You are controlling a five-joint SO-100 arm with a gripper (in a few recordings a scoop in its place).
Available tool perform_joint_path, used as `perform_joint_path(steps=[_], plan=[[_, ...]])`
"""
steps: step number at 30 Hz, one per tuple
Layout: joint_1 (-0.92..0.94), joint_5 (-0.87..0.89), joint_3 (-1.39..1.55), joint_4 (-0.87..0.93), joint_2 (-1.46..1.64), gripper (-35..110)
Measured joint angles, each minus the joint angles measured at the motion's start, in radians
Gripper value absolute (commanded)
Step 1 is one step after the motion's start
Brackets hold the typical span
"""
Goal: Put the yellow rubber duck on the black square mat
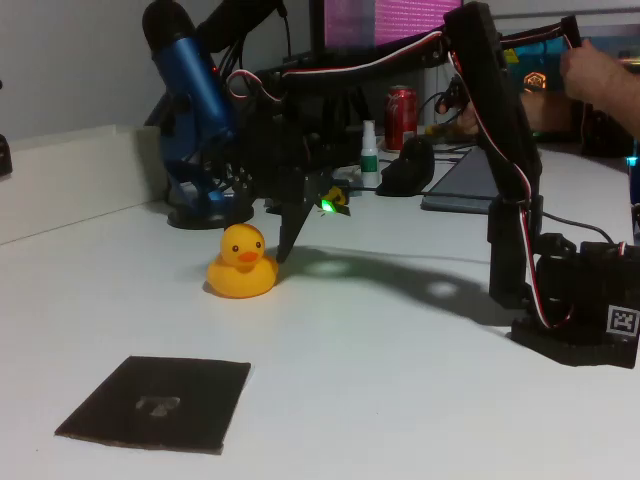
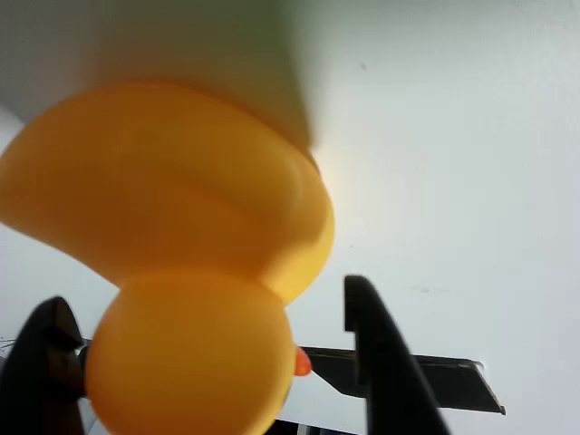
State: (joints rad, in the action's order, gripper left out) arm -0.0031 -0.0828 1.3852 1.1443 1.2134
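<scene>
Hand [image 2: 208, 362] is spread wide in my wrist view, one dark finger [image 2: 45, 353] at the left edge of frame and the other [image 2: 381, 353] to the right, with the head of the yellow rubber duck [image 2: 181, 272] sitting between them. Left finger looks right up against the head; the right one stands clear of it with white counter [image 2: 453, 181] showing in the gap, so I read this as straddling, not gripping. Orange beak tip pokes out toward the right finger. In the fixed view the hand [image 1: 290, 235] is down at counter level just behind and right of the duck [image 1: 242, 262], one pointed finger tip angled down next to its tail side; can't tell contact from there. Duck is upright on the counter [image 1: 400, 380], beak facing the camera. The black square mat [image 1: 160, 403] lies flat nearer the camera and left of the duck, well apart from it, faint grey mark in the middle. In the wrist view, a dark edge of the mat [image 2: 435, 381] shows past the right finger. Behind the hand: a blue microphone [image 1: 190, 90] on a stand, a small spray bottle [image 1: 370, 155], a red can [image 1: 402, 115], a black mouse [image 1: 408, 165]. Arm base [image 1: 580, 310] sits at the right, and a person's hand [image 1: 600, 75] is at the top right.
</scene>
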Motion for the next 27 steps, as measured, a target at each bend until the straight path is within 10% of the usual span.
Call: perform_joint_path(steps=[27], plan=[[-0.012,0.000,0.000,-0.002,0.000,32]])
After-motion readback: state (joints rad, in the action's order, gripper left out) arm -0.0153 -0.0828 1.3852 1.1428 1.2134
